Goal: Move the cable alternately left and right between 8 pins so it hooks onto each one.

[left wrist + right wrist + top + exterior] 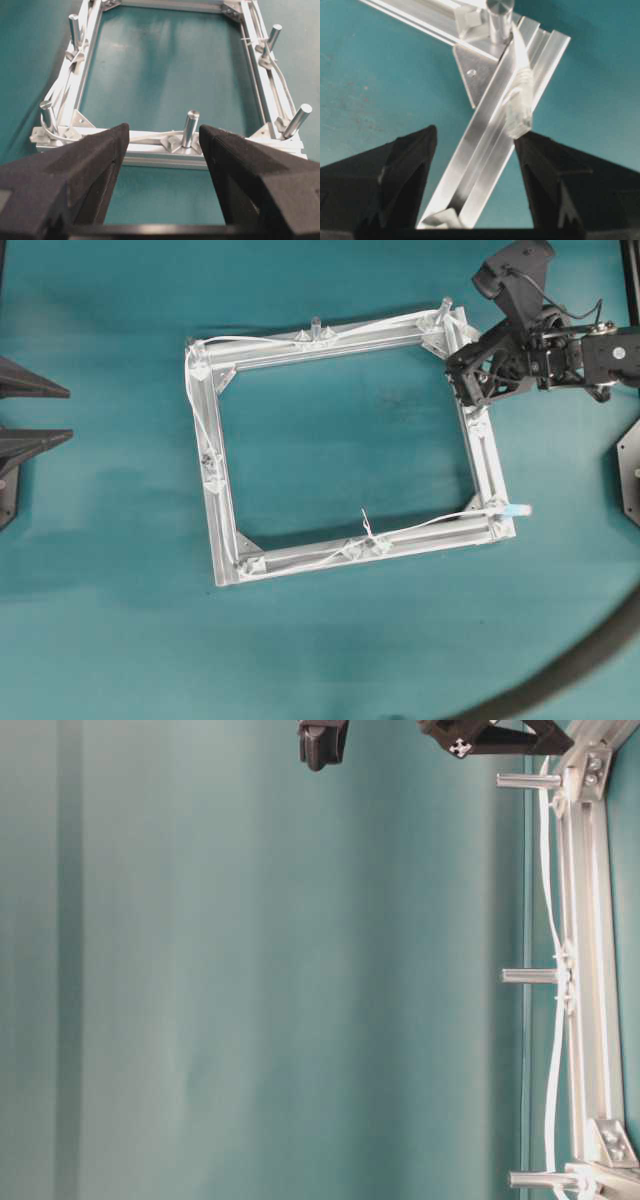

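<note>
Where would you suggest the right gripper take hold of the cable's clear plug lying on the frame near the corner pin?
Probably across the clear plug itself, from above: it lies along the frame rail, its narrow sides exposed. The right gripper is open with the rail between its fingers and the plug just ahead, so a short advance suffices. Stay below the pin.

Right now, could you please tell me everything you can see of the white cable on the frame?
The cable is a thin, flat white cord that looks like plastic. It lies slack along the silver frame, weaving past the upright pins on the far, left and near rails. A small knot sits on the near rail, and one end sticks out past the near right corner. A clear plug rests on the rail by the far right corner, just ahead of the open right gripper's right fingertip, untouched.
</note>
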